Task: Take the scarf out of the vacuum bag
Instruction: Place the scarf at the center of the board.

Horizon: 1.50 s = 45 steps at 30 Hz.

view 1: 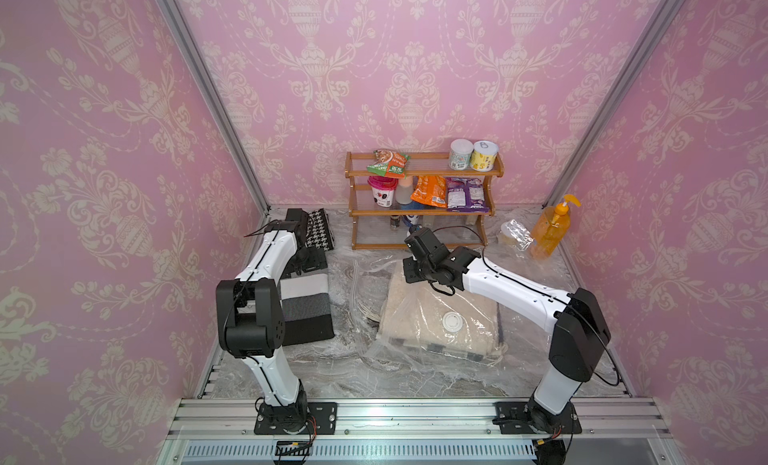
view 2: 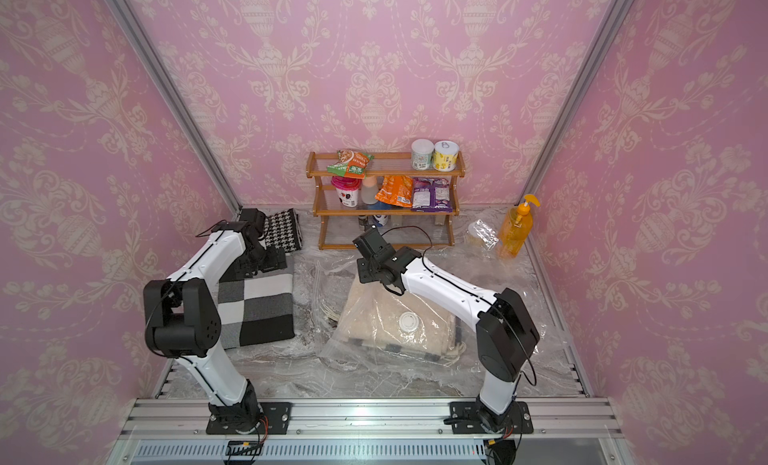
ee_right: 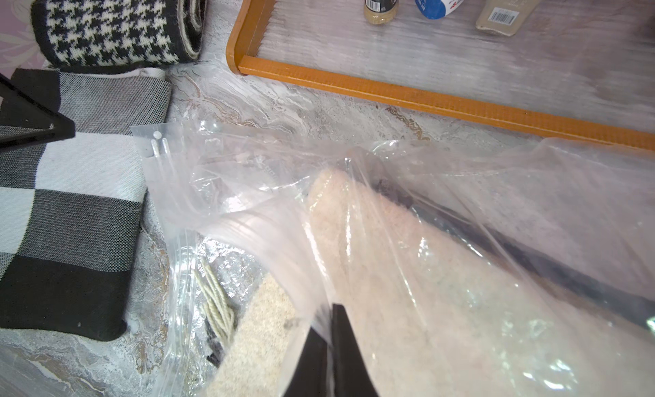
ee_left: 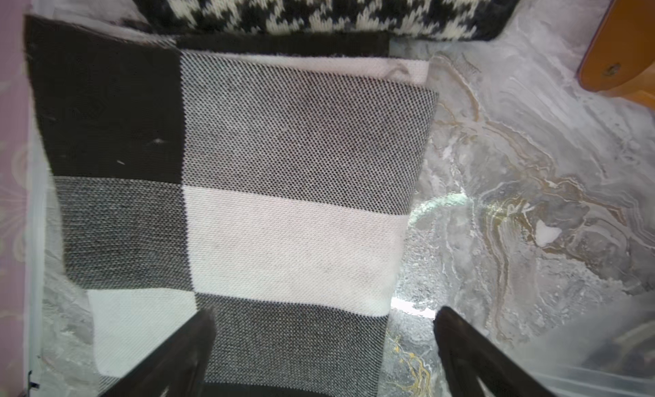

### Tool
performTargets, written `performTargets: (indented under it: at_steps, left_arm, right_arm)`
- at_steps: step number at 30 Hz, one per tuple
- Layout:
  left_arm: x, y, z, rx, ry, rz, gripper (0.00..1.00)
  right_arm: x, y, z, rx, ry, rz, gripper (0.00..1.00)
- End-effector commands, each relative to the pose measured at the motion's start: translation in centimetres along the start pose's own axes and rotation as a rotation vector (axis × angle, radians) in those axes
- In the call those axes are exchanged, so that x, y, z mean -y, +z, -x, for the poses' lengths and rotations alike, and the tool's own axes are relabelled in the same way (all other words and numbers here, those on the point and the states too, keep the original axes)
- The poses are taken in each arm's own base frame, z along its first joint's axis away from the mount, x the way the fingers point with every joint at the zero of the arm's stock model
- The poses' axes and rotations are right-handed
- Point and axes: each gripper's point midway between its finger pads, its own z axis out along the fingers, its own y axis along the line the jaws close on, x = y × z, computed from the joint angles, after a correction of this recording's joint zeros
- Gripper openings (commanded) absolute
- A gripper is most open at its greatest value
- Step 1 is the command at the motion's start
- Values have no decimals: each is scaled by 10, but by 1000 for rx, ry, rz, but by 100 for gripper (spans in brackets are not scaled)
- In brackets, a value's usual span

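Over checked scarf [ee_left: 294,242], left gripper [ee_left: 324,313] spread wide, right gripper [ee_right: 328,324] pinching vacuum bag [ee_right: 248,171].

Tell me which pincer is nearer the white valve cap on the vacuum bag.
Right. The right pincer pinches the vacuum bag beyond the valve cap; the left pincer hangs open over the checkered scarf, beside the bag.

Crinkly clear vacuum bag [view 1: 392,351] lies mid-table, valve up — folded beige scarf [view 1: 419,307] inside.
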Motion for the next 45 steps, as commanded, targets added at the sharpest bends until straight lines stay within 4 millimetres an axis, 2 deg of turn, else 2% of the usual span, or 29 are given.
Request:
performTargets:
  at_steps: [1,10,14,18,29,34,36,38,40,42,45]
  left_arm:
    - [7,21,-7,-48,-99,-39,99]
    - [-7,61,-16,-137,-115,68,99]
    - [-8,68,-26,-178,-90,71,98]
    - [-18,72,-42,-241,-35,116,97]
    - [-47,50,-71,-292,86,228,96]
    - [-59,34,-70,-280,126,286,97]
    - [-62,21,-60,-227,130,305,99]
    - [-54,4,-48,-154,113,255,99]
    - [-32,-18,-36,-73,95,122,99]
    - [-2,-42,-28,-12,87,-64,99]
    - [36,-73,-27,43,85,-288,99]
  right_arm:
    - [6,-5,1,11,14,-5,8]
    - [8,-5,-3,9,12,-7,8]
    - [8,-3,-4,10,11,-6,8]
    - [8,-2,-4,7,6,-3,8]
    - [6,5,-9,-5,17,10,8]
    - [3,5,-8,-7,12,19,8]
    - [3,4,-9,-10,11,23,8]
    - [1,2,-8,-8,8,35,8]
    - [-7,-2,-6,9,-4,87,8]
    - [-15,-6,-6,17,-12,138,9]
    - [-23,-9,-10,9,-42,162,9]
